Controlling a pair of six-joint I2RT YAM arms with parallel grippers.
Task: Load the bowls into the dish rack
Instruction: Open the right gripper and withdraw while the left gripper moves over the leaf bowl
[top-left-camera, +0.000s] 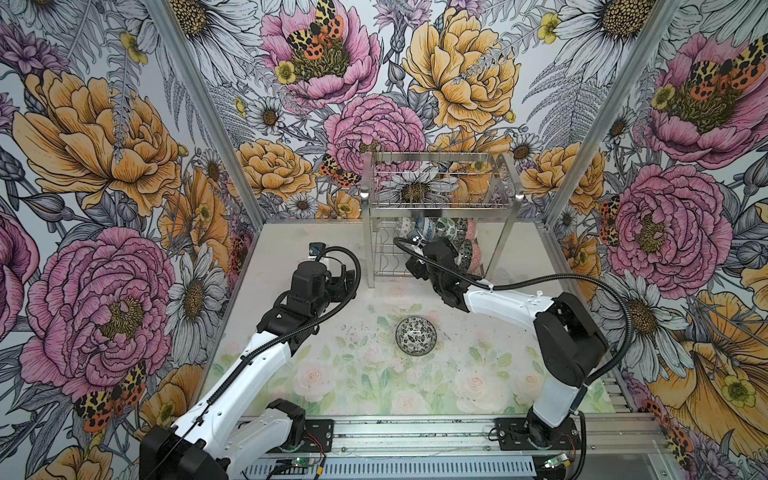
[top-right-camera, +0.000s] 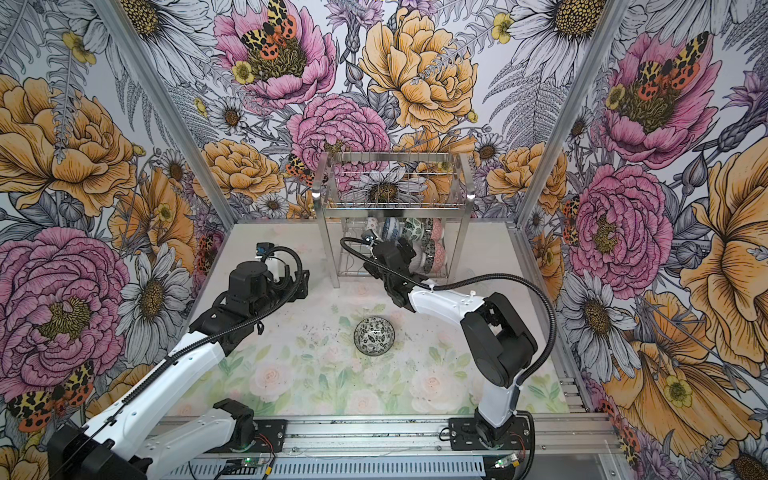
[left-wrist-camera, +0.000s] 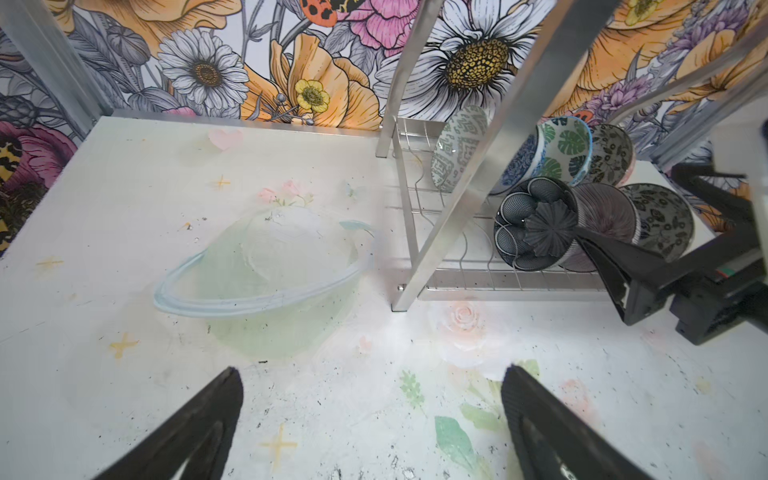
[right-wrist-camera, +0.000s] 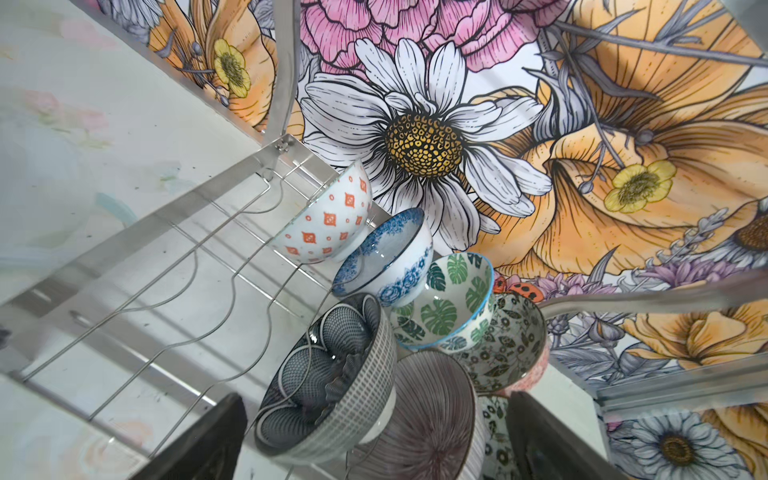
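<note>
Inside the steel wire dish rack (top-left-camera: 440, 211), round glazed bowls (right-wrist-camera: 449, 303)

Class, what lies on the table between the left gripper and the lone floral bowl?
Nothing: in both top views, only bare table separates the left gripper from the bowl.

Scanning every view for lettering: nothing legible anywhere, no words, numbers, labels or brand marks. The bowls (right-wrist-camera: 444, 299) in the dish rack (top-left-camera: 440, 203), at twelve o'clock on the table, carry painted patterns only, and the walls (top-left-camera: 104, 166) show printed flowers and moths.
</note>
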